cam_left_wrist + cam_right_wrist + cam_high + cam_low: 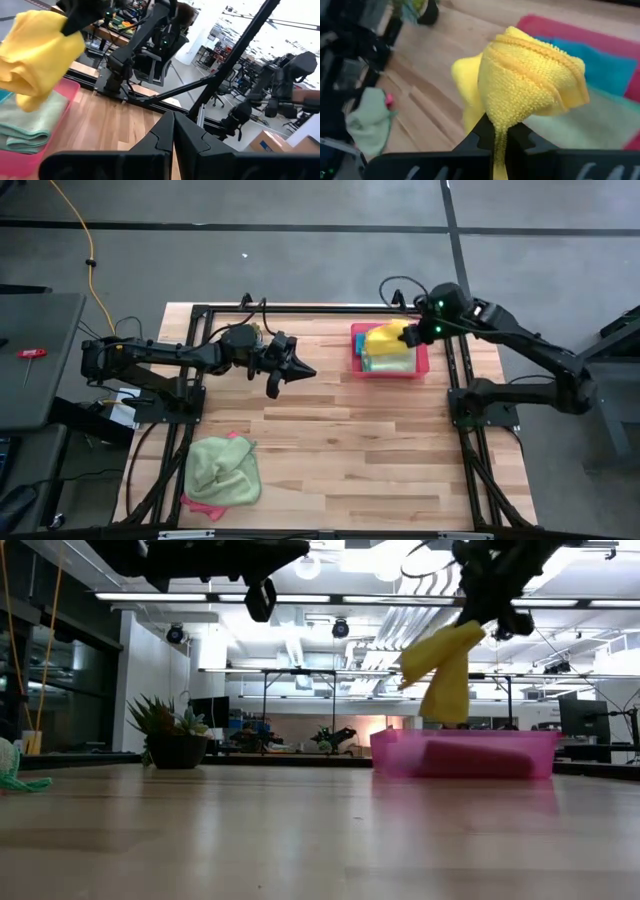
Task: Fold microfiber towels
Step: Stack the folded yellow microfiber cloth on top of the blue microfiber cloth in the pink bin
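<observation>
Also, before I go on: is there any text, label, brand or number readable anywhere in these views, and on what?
None can be read.
Brown cardboard box in the room behind the table, left wrist view: a small blue label, too blurred to read.
Soft yellow microfiber towel, rigid pink rectangular tray, wooden slatted table: no print visible.

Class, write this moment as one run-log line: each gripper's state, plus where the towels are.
right gripper: shut on yellow towel, above pink tray | left gripper: shut, empty, mid-table | light green towel: unfolded, near edge
</observation>
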Robot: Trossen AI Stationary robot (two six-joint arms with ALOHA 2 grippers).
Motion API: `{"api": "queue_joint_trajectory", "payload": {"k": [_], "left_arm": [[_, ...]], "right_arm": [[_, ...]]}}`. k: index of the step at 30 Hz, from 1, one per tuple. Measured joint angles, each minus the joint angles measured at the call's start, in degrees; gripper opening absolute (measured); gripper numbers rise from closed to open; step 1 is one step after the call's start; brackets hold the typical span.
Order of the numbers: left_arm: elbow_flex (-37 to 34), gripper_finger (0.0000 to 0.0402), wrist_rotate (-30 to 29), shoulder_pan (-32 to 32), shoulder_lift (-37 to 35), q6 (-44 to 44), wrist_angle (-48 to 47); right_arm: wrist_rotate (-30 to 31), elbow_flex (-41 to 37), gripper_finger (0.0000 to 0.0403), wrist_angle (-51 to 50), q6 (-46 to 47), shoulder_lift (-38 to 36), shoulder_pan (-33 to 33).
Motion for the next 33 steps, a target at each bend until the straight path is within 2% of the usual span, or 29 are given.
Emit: {"api": "queue_joint_trajectory", "payload": {"k": [4,9,16,19,24,27,29,33], "left_arm": [[0.00,0.0000,-2.06,0.04,0.00,0.01,0.00],[0.00,0.0000,-2.22,0.04,0.00,0.06,-0.01],[0.00,0.0000,-3.17,0.02,0.02,0.04,-0.02],[0.00,0.0000,-3.86,0.03,0.02,0.03,-0.02],[0.00,0.0000,-5.88,0.02,0.02,0.03,-0.04],[0.00,0.0000,-6.20,0.04,0.02,0.03,-0.04],[0.00,0.0000,-6.73,0.04,0.02,0.08,-0.04],[0.00,0.0000,-7.72,0.07,0.02,0.06,-0.04]], "right_arm": [[-4.37,-1.35,0.0000,4.40,-4.30,4.78,-5.59],[-10.58,-1.71,0.0000,15.74,-10.01,12.12,-8.11],[-13.84,-1.78,0.0000,16.31,-22.36,18.39,-10.91],[-12.08,-1.78,0.0000,15.82,-24.55,20.81,-13.21],[-10.34,-1.78,0.0000,7.89,-28.86,24.37,-14.64],[-5.85,-1.80,0.0000,4.62,-31.44,25.59,-13.73],[-2.70,-1.80,0.0000,4.60,-31.60,25.58,-13.61],[-0.38,-1.78,0.0000,2.29,-28.39,25.04,-13.85]]}}
